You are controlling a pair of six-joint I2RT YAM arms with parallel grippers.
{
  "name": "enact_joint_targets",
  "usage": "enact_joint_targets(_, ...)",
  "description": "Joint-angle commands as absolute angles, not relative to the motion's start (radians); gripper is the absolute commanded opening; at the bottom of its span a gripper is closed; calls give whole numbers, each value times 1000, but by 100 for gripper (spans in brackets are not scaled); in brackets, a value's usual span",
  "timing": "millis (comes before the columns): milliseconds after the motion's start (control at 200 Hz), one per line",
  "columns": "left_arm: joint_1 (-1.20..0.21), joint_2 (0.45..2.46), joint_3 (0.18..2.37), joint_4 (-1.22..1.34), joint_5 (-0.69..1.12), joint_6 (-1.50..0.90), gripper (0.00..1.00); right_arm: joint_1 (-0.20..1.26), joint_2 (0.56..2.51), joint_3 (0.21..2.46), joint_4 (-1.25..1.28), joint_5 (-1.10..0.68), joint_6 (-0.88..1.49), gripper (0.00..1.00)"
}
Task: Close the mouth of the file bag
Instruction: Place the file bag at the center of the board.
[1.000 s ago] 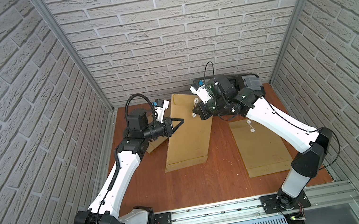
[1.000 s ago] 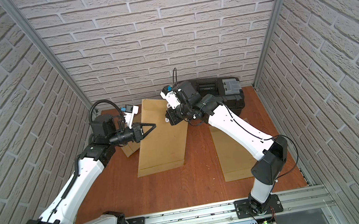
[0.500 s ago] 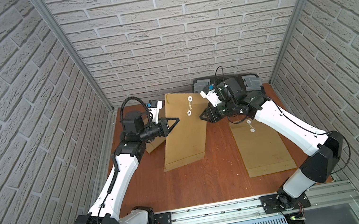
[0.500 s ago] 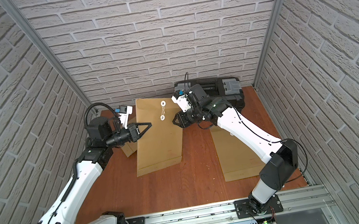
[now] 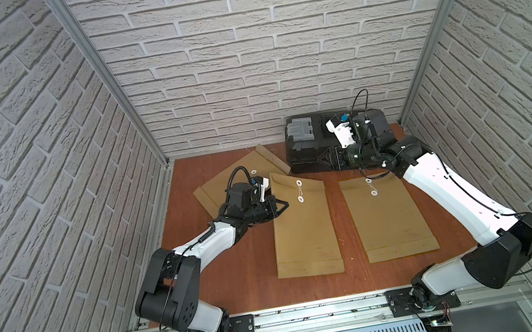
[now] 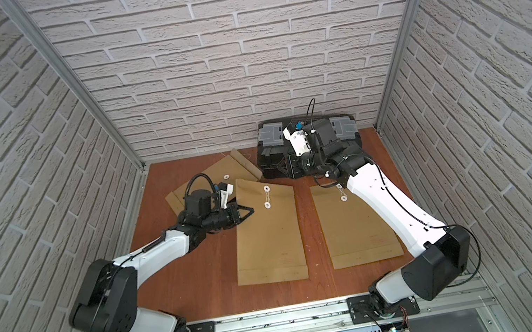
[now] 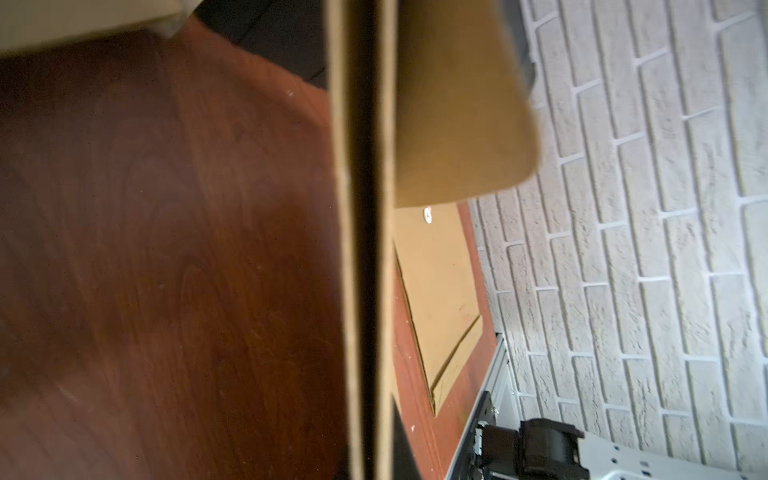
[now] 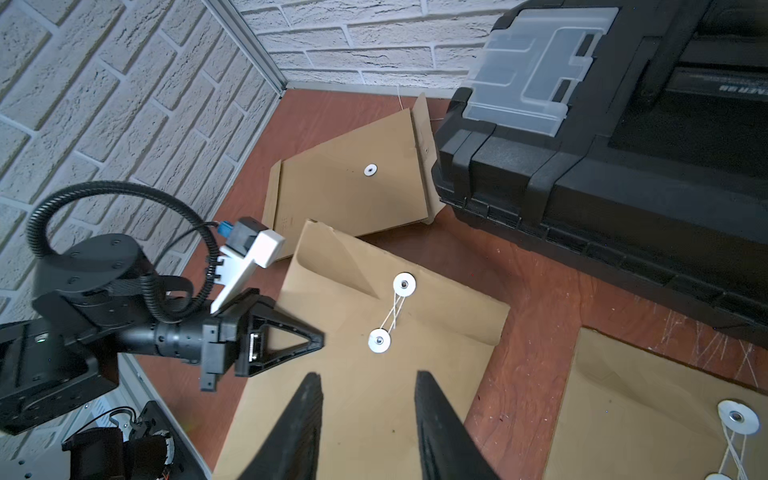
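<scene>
The brown file bag point(image 5: 303, 230) point(image 6: 269, 236) is held tilted mid-table, its mouth end raised. Its flap is folded down and a white string point(image 8: 392, 313) runs between its two white discs point(image 5: 299, 190). My left gripper point(image 5: 284, 204) point(image 6: 251, 210) point(image 8: 320, 337) is shut on the bag's left edge near the mouth; in the left wrist view that edge point(image 7: 357, 249) runs down the middle. My right gripper point(image 5: 323, 160) point(image 6: 281, 168) point(image 8: 365, 415) hangs open and empty behind the bag, in front of the black toolbox, touching nothing.
A black toolbox point(image 5: 308, 141) point(image 8: 623, 166) stands at the back. Another file bag point(image 5: 233, 180) with its flap open lies at the back left. Another, tied one point(image 5: 389, 215) lies on the right. Brick walls enclose three sides.
The right gripper opened and pulled back toward the toolbox. The left gripper lowered the bag, which now is held flatter and straighter over the table.
</scene>
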State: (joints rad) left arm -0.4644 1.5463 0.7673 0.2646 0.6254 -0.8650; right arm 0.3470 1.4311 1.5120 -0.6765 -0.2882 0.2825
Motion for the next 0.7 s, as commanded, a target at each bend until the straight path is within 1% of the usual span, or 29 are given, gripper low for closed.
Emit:
enact_joint_targets(0,-487,1631,773,494,515,-924,0,345,1406,1499,-627,-269,290,39)
enact_joint_targets(125,-517,1765,825,577,479,-934,0,341,1409,1492,-636,-266,279,39)
enact_joint_targets(295,-571,1911,897,627,500,-956,0,323,1407,1491,-650,-267,258,39)
enact_joint_targets(695,-662,2056,1023,669,467,-995,0,296,1428,1467,-627,-314,266,39)
